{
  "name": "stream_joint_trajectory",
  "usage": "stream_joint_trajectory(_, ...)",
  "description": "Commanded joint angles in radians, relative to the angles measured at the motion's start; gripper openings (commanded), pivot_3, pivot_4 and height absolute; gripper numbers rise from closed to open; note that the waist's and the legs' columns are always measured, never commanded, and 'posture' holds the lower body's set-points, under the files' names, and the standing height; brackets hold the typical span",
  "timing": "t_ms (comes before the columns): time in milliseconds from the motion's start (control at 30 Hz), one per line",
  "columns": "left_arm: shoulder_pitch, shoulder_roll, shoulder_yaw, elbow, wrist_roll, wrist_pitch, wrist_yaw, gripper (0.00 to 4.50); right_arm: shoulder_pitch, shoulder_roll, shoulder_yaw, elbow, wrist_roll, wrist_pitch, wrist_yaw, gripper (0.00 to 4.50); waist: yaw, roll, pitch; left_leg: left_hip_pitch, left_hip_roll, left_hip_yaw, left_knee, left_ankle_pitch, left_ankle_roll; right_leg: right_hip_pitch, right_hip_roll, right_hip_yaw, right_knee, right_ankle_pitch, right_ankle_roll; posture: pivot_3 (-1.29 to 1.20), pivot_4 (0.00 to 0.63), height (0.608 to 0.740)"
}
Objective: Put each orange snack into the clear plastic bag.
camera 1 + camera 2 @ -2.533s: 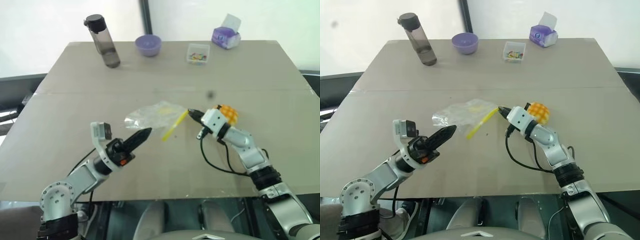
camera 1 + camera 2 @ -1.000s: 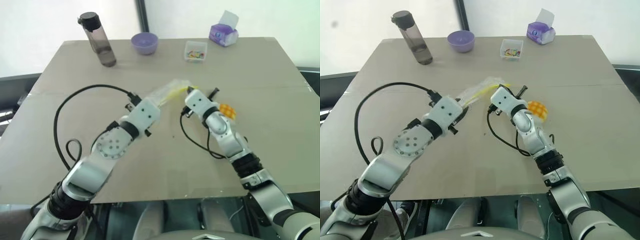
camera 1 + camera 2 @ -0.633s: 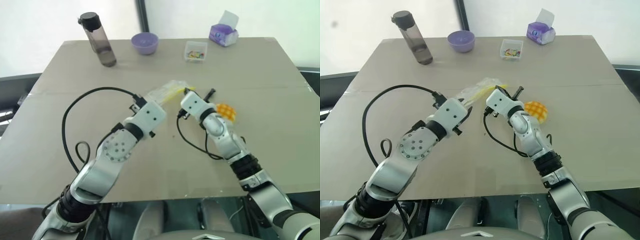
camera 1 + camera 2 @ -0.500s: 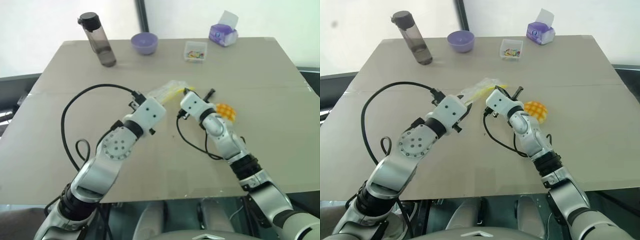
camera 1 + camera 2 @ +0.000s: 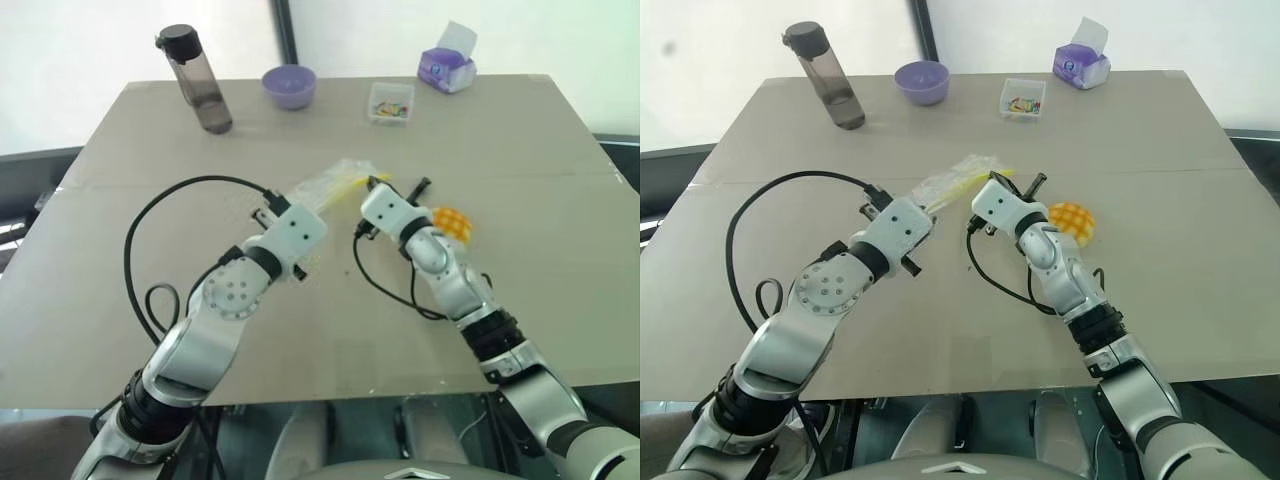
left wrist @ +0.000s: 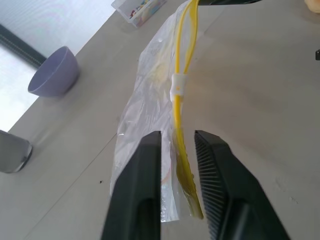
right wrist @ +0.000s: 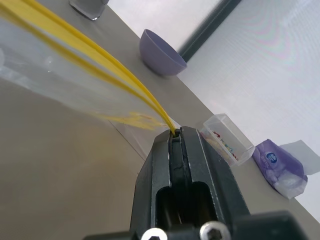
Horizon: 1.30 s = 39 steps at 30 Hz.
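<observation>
Your right gripper [image 7: 176, 134] is clamped on one end of the yellow seal strip [image 6: 179, 85] of the clear plastic bag [image 5: 958, 180], holding that end up off the bench [image 5: 560, 150] so the bag slopes away from it. Your left gripper [image 6: 177, 145] sits at the other end of the same strip; its two fingers are closing on the strip, but a narrow gap still shows between them, so the film is not yet caught. The orange snack [image 5: 452, 222] rests on the bench just beside the right arm, on the side away from the bag, untouched and not yet inside. The risk is in the opening: if both grippers pinch both lips of the seal, pulling apart will only stretch the strip and the mouth will stay shut. A weak left grip could let the slippery film slide free. With both grippers busy, neither is spare to lift the snack, and the right arm could nudge it if it swings. Count one snack, one bag, one dark bottle [image 5: 198, 80], one purple bowl [image 5: 289, 87], one small clear box [image 5: 391, 103] and one purple tissue pack [image 5: 446, 68].
</observation>
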Motion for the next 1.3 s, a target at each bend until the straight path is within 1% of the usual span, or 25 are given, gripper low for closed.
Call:
stream_joint_trajectory(33,-0.008,-0.009,0.011,-0.038,0.023,0.001,-0.008,0.06,0.005,0.005,-0.002,-0.051,0.011,-0.014,-0.011,0.0,0.0,0.0,0.0,0.0,0.0,0.0,0.0,0.0,0.0,0.0,0.0,0.0,0.0,0.0,0.0,0.0,0.15,0.74)
stream_joint_trajectory(133,-0.007,-0.005,0.011,-0.037,0.034,-0.002,-0.013,0.06,0.008,0.009,-0.011,-0.047,0.036,-0.016,0.0,0.0,0.0,0.0,0.0,0.0,0.0,0.0,0.0,0.0,0.0,0.0,0.0,0.0,0.0,0.0,0.0,0.0,0.15,0.74)
stream_joint_trajectory(167,-0.006,-0.003,0.011,-0.03,0.038,-0.008,-0.014,0.0,0.018,0.011,-0.022,-0.065,0.094,-0.001,0.067,0.42,0.0,0.0,0.0,0.0,0.0,0.0,0.0,0.0,0.0,0.0,0.0,0.0,0.0,0.0,0.0,0.0,0.15,0.74)
stream_joint_trajectory(200,-0.002,0.001,0.008,-0.022,0.043,-0.018,-0.017,0.0,0.032,0.01,-0.027,-0.084,0.158,0.002,0.139,0.56,0.0,0.0,0.0,0.0,0.0,0.0,0.0,0.0,0.0,0.0,0.0,0.0,0.0,0.0,0.0,0.0,0.15,0.74)
stream_joint_trajectory(233,0.001,-0.001,0.008,-0.017,0.046,-0.029,-0.017,0.0,0.039,0.0,-0.031,-0.097,0.157,0.005,0.142,0.83,0.0,0.0,0.0,0.0,0.0,0.0,0.0,0.0,0.0,0.0,0.0,0.0,0.0,0.0,0.0,0.0,0.15,0.74)
stream_joint_trajectory(267,0.004,0.0,0.007,-0.011,0.049,-0.043,-0.019,0.0,0.044,-0.008,-0.038,-0.107,0.16,0.022,0.151,1.38,0.0,0.0,0.0,0.0,0.0,0.0,0.0,0.0,0.0,0.0,0.0,0.0,0.0,0.0,0.0,0.0,0.15,0.74)
stream_joint_trajectory(300,0.007,0.001,0.006,-0.008,0.052,-0.058,-0.022,0.0,0.05,-0.015,-0.044,-0.117,0.176,0.042,0.172,1.76,0.001,0.0,0.0,0.0,0.0,0.0,0.0,0.0,0.0,0.0,0.0,0.0,0.0,0.0,0.0,0.0,0.15,0.74)
stream_joint_trajectory(333,0.013,0.001,0.007,-0.002,0.057,-0.078,-0.021,0.0,0.06,-0.02,-0.06,-0.137,0.22,0.072,0.215,2.16,0.001,0.0,0.0,0.0,0.0,0.0,0.0,0.0,0.0,0.0,0.0,0.0,0.0,0.0,0.0,0.0,0.15,0.74)
stream_joint_trajectory(367,0.019,0.0,0.008,0.004,0.061,-0.094,-0.021,0.0,0.068,-0.022,-0.078,-0.156,0.264,0.105,0.254,2.69,0.002,0.0,0.0,0.0,0.0,0.0,0.0,0.0,0.0,0.0,0.0,0.0,0.0,0.0,0.0,0.0,0.15,0.74)
stream_joint_trajectory(433,0.039,0.006,0.004,0.03,0.08,-0.157,-0.012,0.0,0.083,-0.025,-0.139,-0.205,0.344,0.212,0.3,2.69,0.004,0.0,0.0,0.0,0.0,-0.001,0.001,0.0,0.0,0.001,0.0,-0.001,0.0,0.0,0.0,0.0,0.15,0.74)
stream_joint_trajectory(567,0.085,-0.001,0.02,0.097,0.099,-0.281,0.006,0.0,0.107,-0.017,-0.267,-0.326,0.552,0.476,0.397,2.69,0.004,0.0,0.0,0.0,0.0,-0.001,0.001,0.0,0.0,0.001,0.0,-0.001,0.0,0.0,0.0,0.0,0.15,0.74)
stream_joint_trajectory(667,0.106,-0.026,0.047,0.14,0.091,-0.348,0.015,0.0,0.117,-0.039,-0.326,-0.382,0.647,0.591,0.431,2.69,0.004,0.0,0.0,0.0,0.0,-0.001,0.001,0.0,0.001,0.0,-0.001,0.0,0.0,0.0,0.0,0.0,0.15,0.74)
stream_joint_trajectory(733,0.116,-0.039,0.059,0.161,0.093,-0.381,0.017,0.0,0.12,-0.03,-0.365,-0.419,0.731,0.683,0.443,2.69,0.003,0.0,0.0,0.0,0.0,-0.001,0.001,-0.001,0.001,0.0,-0.001,0.0,0.001,0.0,0.0,0.0,0.15,0.74)
stream_joint_trajectory(767,0.121,-0.05,0.066,0.167,0.089,-0.398,0.019,0.0,0.12,-0.023,-0.386,-0.438,0.776,0.734,0.447,2.19,0.002,0.0,0.0,0.0,0.0,-0.001,0.001,-0.002,0.003,0.0,0.0,0.0,0.001,0.0,0.0,0.0,0.15,0.74)
stream_joint_trajectory(800,0.123,-0.057,0.07,0.172,0.087,-0.414,0.017,0.0,0.119,-0.019,-0.399,-0.453,0.81,0.771,0.45,1.96,0.001,0.0,0.0,0.0,0.0,-0.001,0.001,-0.003,0.005,0.0,0.0,0.0,0.001,0.0,0.0,0.0,0.15,0.74)
stream_joint_trajectory(833,0.126,-0.059,0.069,0.178,0.091,-0.435,0.014,0.0,0.115,-0.009,-0.405,-0.467,0.84,0.802,0.446,1.37,0.001,0.0,0.0,0.0,0.0,-0.001,0.001,-0.003,0.005,0.0,0.0,0.0,0.001,0.0,0.0,0.0,0.15,0.74)
stream_joint_trajectory(867,0.128,-0.061,0.068,0.183,0.096,-0.451,0.011,0.0,0.111,-0.003,-0.407,-0.475,0.858,0.822,0.441,1.04,0.002,0.0,0.0,0.0,0.0,-0.001,0.001,-0.003,0.005,0.0,0.0,0.0,0.002,0.0,0.0,0.0,0.15,0.74)
stream_joint_trajectory(933,0.133,-0.068,0.062,0.187,0.106,-0.464,0.005,0.0,0.109,0.007,-0.385,-0.496,0.883,0.851,0.431,0.09,0.002,0.0,0.0,0.0,0.0,0.0,0.001,-0.003,0.005,0.0,-0.001,0.0,0.001,0.0,0.0,0.0,0.15,0.74)
stream_joint_trajectory(1067,0.134,-0.087,0.057,0.189,0.113,-0.483,-0.007,0.0,0.112,0.036,-0.328,-0.52,0.902,0.859,0.402,0.09,0.002,0.0,0.0,0.0,0.0,-0.001,0.001,-0.003,0.005,0.0,-0.001,-0.001,0.002,0.0,0.0,0.0,0.15,0.74)
stream_joint_trajectory(1100,0.132,-0.08,0.054,0.192,0.125,-0.495,-0.013,0.0,0.113,0.049,-0.321,-0.528,0.912,0.863,0.392,0.09,0.002,0.0,0.0,0.0,0.0,-0.001,0.001,-0.003,0.005,0.0,-0.001,-0.001,0.002,0.0,0.0,0.0,0.15,0.74)
stream_joint_trajectory(1300,0.141,-0.07,0.057,0.203,0.155,-0.531,-0.037,0.0,0.109,0.068,-0.312,-0.542,0.952,0.863,0.362,0.09,0.003,0.0,0.0,0.0,0.0,-0.001,0.001,-0.003,0.005,0.0,-0.001,-0.001,0.002,0.0,0.0,0.0,0.15,0.74)
